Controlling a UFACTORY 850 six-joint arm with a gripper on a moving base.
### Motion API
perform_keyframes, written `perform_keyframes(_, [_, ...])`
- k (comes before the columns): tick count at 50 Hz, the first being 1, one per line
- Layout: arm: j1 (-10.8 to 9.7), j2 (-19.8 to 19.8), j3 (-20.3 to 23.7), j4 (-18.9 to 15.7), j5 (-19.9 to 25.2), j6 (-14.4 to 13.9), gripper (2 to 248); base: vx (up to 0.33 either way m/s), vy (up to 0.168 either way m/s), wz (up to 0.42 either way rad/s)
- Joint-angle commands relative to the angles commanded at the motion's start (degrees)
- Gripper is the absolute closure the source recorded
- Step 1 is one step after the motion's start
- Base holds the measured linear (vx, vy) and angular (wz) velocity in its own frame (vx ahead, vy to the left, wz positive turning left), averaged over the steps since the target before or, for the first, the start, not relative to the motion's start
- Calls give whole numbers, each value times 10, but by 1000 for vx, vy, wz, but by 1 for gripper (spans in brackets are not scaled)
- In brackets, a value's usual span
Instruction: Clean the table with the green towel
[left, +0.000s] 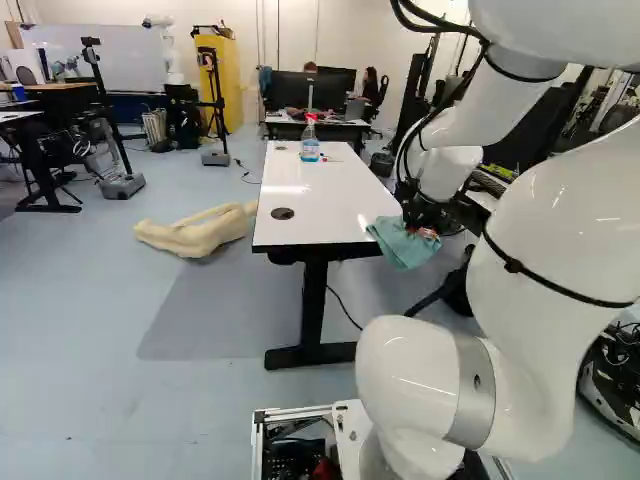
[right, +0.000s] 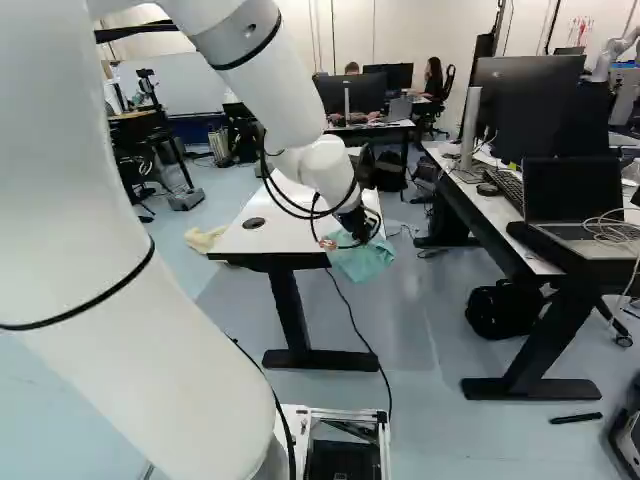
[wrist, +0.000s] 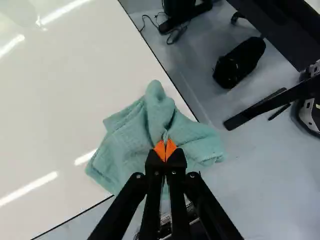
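Observation:
In the left base view my gripper (left: 428, 233) is at the near right corner of the white table (left: 330, 205). The wrist view shows the gripper (wrist: 165, 150) with its orange pads together, pinching a fold of the green towel (wrist: 132, 147). Bunched at the corner, the towel (left: 398, 243) lies partly on the tabletop and partly over the edge; its loose part droops beside the table in the right base view. A spray bottle (left: 310, 145) with a red top stands towards the table's far end.
A round grommet (left: 283, 213) sits in the tabletop. Beige mannequin legs (left: 200, 232) lie on the floor left of the table. Right of it stands a desk (right: 500, 215) with monitors and a laptop (right: 575, 205), a black bag (right: 505, 312) beneath. Another robot (left: 170, 45) stands far back.

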Motion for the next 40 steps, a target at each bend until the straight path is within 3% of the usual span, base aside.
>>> perform_keyframes(14, [31, 2, 2, 0, 0, 0, 229, 0, 0, 0])
perform_keyframes(40, [40, 44, 16, 0, 0, 0, 229, 0, 0, 0])
